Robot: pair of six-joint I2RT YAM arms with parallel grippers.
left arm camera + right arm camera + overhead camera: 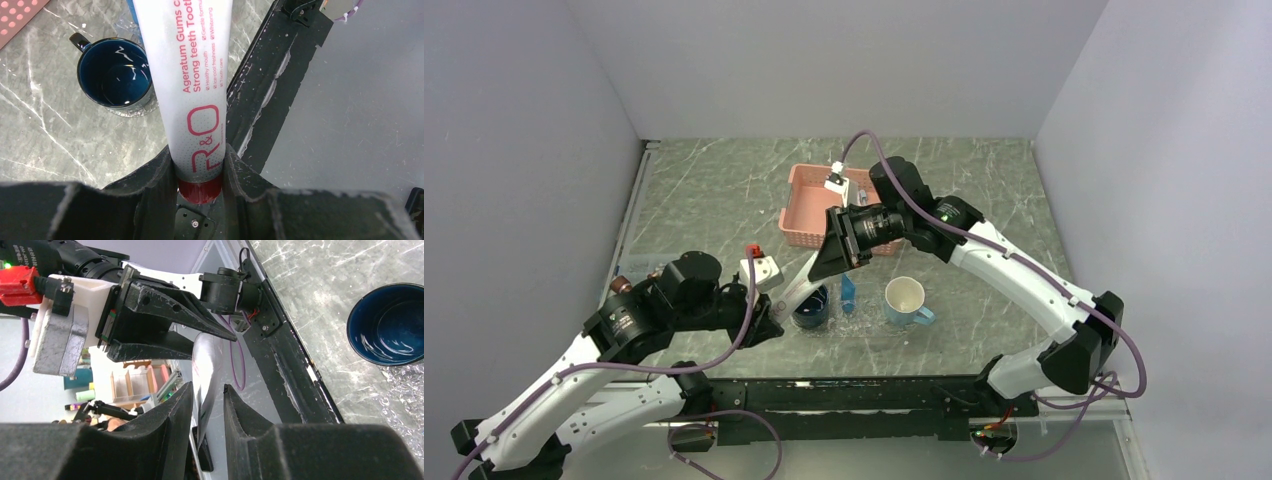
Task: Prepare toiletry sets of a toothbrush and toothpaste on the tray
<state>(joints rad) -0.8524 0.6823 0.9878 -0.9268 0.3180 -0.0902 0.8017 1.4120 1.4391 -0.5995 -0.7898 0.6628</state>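
Two arms meet over the table's near middle in the top view. The left gripper (pixel 774 315) is clamped on one end of a white toothpaste tube (pixel 799 288), which slants toward 1 o'clock into the black fingers of the right gripper (pixel 824 268). Just beyond, a blue toothpaste tube (pixel 848 292) stands upright on the clear tray (pixel 869 322). A dark blue mug (pixel 812 308) is at its 9 o'clock and a pale mug (pixel 906 300) at its 3 o'clock. A pink basket (pixel 829 205) sits at 12 o'clock, near but apart. No toothbrush can be made out in this view. In the left wrist view, both fingers press the tube's sides just above its red cap (pixel 200 189), and the printed body runs up to 12 o'clock and out of frame. The dark blue mug stands at 10 o'clock with crinkled clear plastic under its near edge, and a corner of the basket shows at the top left. In the right wrist view, this gripper's two fingers closely flank the tube's far end, seen edge-on. Whether they press it or only bracket it cannot be told. The left gripper holds the tube at 11 o'clock. The dark blue mug is at 3 o'clock, with the tray's textured plastic just below it.
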